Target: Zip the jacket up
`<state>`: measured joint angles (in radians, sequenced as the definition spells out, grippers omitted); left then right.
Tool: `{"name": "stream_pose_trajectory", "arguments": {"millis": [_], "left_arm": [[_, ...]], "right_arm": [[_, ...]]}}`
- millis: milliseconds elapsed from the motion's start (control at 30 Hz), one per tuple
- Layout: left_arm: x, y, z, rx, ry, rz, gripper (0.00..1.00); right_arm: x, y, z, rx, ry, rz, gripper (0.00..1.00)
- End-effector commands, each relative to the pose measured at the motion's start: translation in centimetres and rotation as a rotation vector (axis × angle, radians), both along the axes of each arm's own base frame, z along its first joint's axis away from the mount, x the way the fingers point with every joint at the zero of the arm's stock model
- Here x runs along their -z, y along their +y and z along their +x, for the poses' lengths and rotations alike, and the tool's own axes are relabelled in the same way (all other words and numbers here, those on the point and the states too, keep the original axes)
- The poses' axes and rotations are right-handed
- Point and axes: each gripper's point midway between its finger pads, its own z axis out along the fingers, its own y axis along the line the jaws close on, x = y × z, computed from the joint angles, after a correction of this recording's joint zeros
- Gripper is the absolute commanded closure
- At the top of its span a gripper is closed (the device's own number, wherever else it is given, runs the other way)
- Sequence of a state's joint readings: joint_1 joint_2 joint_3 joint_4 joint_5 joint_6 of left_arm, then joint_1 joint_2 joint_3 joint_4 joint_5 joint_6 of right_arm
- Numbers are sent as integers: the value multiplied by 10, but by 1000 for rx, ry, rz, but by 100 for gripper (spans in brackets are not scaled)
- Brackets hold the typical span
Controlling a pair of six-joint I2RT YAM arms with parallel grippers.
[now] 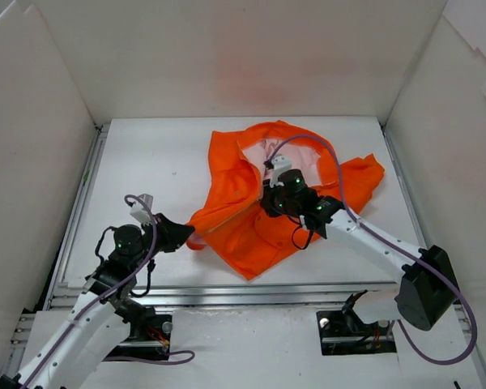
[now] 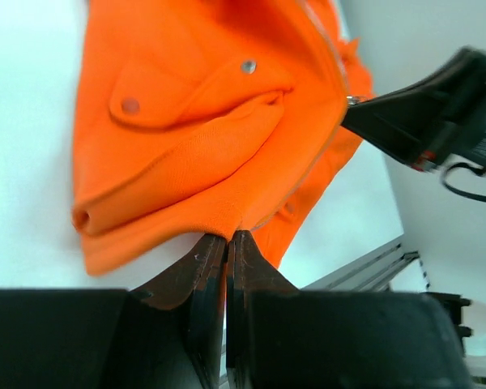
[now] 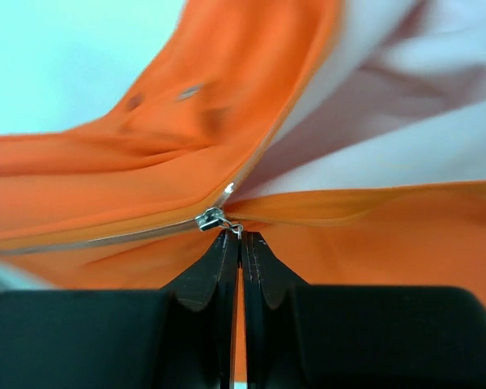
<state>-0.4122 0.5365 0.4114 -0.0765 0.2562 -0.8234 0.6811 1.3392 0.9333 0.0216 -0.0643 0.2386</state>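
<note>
Your jacket point(image 1: 227, 194) lies rumpled on the table point(image 1: 162, 162). Its lower front corner is drawn out to the left gripper point(image 2: 227, 237), whose jaws are pinched tight on the orange hem right where the zipper strip point(image 3: 105, 239) ends. The right gripper point(image 3: 241, 235) sits over the jacket's middle with its jaws closed and the small metal zipper pull point(image 3: 215, 219) nipped at their tips (only a sliver of its tab shows between them). Toward the jacket's hem the strip runs joined, and past the pull the front parts to show the pale lining point(image 3: 405, 121).
</note>
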Motion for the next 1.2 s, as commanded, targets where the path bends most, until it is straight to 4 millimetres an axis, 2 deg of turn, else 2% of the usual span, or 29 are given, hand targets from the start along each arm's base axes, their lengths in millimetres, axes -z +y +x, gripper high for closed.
{"name": "stream_pose_trajectory", "arguments": {"millis": [0,33,67,133,167,233,267,300,333,367,400,433,467,500,533,567,600,667,733,767,833,867,900,967,1000,1033,1067,1100,1167], "left_arm": [[-72,23,4,-114,-170,-37,100],[-96,28,1,-135,-219,-51,100],[-111,35,-4,-158,-260,-61,100],[-137,47,-10,-212,-320,-84,100],[-150,52,-16,-225,-358,-105,100],[-169,59,-22,-248,-398,-125,100],[-176,60,-25,-248,-413,-128,100],[-176,62,-26,-257,-407,-117,100],[-183,66,-29,-267,-425,-108,100],[-185,68,-31,-271,-429,-102,100],[-184,78,-31,-317,-421,-82,100],[-192,83,-36,-333,-440,-85,100],[-193,90,-40,-360,-450,-73,100],[-200,95,-45,-373,-467,-73,100],[-202,98,-48,-382,-476,-64,100],[-200,101,-49,-389,-473,-38,100],[-199,102,-49,-390,-470,-33,100],[-197,95,-45,-368,-473,-46,100],[-178,84,-30,-343,-410,-33,100],[-174,79,-26,-326,-393,-33,100],[-170,76,-21,-319,-384,-27,100],[-172,79,-19,-343,-389,-34,100],[-169,81,-18,-354,-375,-25,95],[-179,88,-19,-384,-366,-13,71],[-176,87,-14,-381,-345,19,48],[-177,87,-14,-379,-336,29,42],[-175,91,-14,-395,-317,46,39],[-179,92,-15,-400,-322,45,32],[-183,99,-19,-429,-334,47,24]], "right_arm": [[-43,-70,50,303,-123,-41,100],[-58,-82,60,349,-151,-43,100],[-62,-113,72,451,-169,-97,100],[-82,-144,92,566,-208,-126,100],[-88,-177,103,670,-224,-158,100],[-98,-203,126,764,-232,-161,100],[-102,-227,136,832,-238,-157,100],[-105,-240,145,871,-246,-162,100],[-106,-255,164,922,-250,-182,100],[-108,-282,171,981,-247,-209,100],[-124,-294,184,1011,-273,-206,100],[-105,-309,195,1039,-229,-248,100],[-104,-319,197,1053,-213,-269,100],[-106,-350,201,1119,-211,-282,100],[-107,-367,199,1163,-209,-274,100],[-108,-377,199,1185,-206,-255,100],[-115,-379,199,1189,-214,-222,100],[-120,-369,205,1151,-218,-125,100],[-124,-346,212,1067,-205,-17,100],[-120,-336,214,1033,-199,10,100],[-123,-302,220,903,-195,92,100],[-118,-295,219,890,-183,90,100],[-117,-284,218,881,-185,70,100],[-116,-274,217,863,-183,70,100],[-113,-268,217,849,-165,80,100],[-114,-265,217,843,-154,87,100],[-125,-262,218,837,-160,102,100],[-128,-259,218,829,-149,108,95],[-141,-267,212,866,-171,96,59]]}}
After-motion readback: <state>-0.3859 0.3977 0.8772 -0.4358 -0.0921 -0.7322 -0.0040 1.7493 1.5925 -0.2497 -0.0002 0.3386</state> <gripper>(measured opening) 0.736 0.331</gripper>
